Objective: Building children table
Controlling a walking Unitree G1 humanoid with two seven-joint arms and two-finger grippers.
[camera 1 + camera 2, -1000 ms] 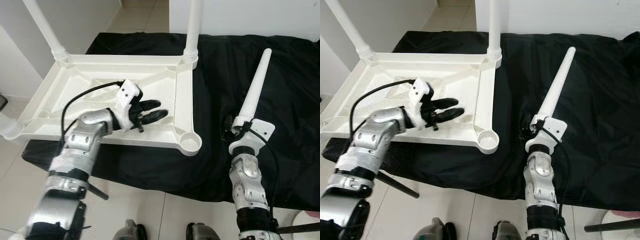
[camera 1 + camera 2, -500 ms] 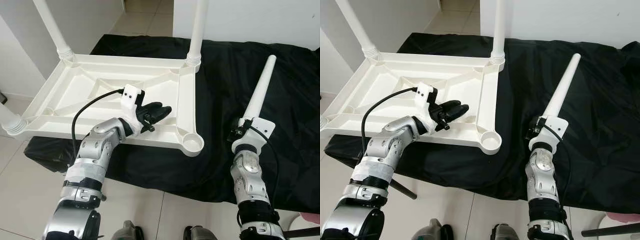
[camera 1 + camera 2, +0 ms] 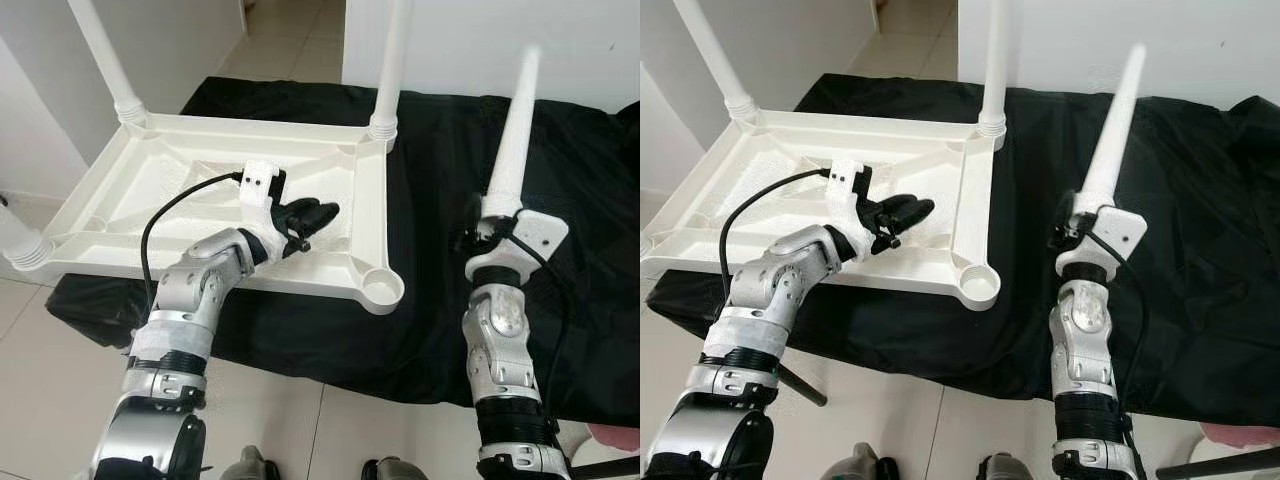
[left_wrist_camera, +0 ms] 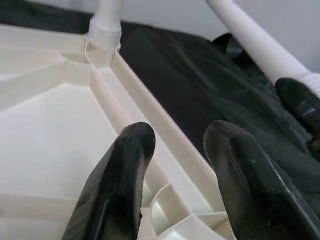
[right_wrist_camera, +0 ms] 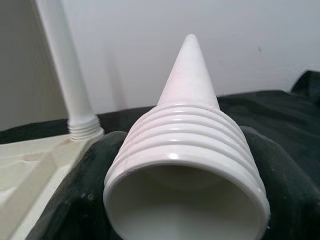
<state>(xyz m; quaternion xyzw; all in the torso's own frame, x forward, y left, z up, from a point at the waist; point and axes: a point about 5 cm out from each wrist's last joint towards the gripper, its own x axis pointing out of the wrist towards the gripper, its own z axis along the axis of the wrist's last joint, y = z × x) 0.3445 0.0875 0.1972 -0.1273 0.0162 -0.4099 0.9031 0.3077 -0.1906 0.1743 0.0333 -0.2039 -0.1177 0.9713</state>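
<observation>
The white tabletop (image 3: pixel 150 190) lies upside down on a black cloth (image 3: pixel 440 150). Legs stand screwed in at its far left corner (image 3: pixel 100 55), far right corner (image 3: pixel 390 70) and near left corner (image 3: pixel 15 240). The near right socket (image 3: pixel 380 290) has no leg in it. My left gripper (image 3: pixel 318 213) hovers open over the tabletop's underside, close to that socket (image 4: pixel 170 210). My right gripper (image 3: pixel 480 228) is shut on the loose white leg (image 3: pixel 512 125) near its threaded end (image 5: pixel 187 150), holding it nearly level, its far end tilted up, to the right of the tabletop.
The cloth spreads wide to the right and behind. A white wall (image 3: pixel 500 30) stands at the back, and tiled floor (image 3: pixel 290 40) runs at the far left and in front. A pink object (image 3: pixel 615 438) sits at the bottom right corner.
My right gripper has raised the loose leg off the cloth and tipped its far end up. The left gripper stays open over the tabletop, almost where it was.
</observation>
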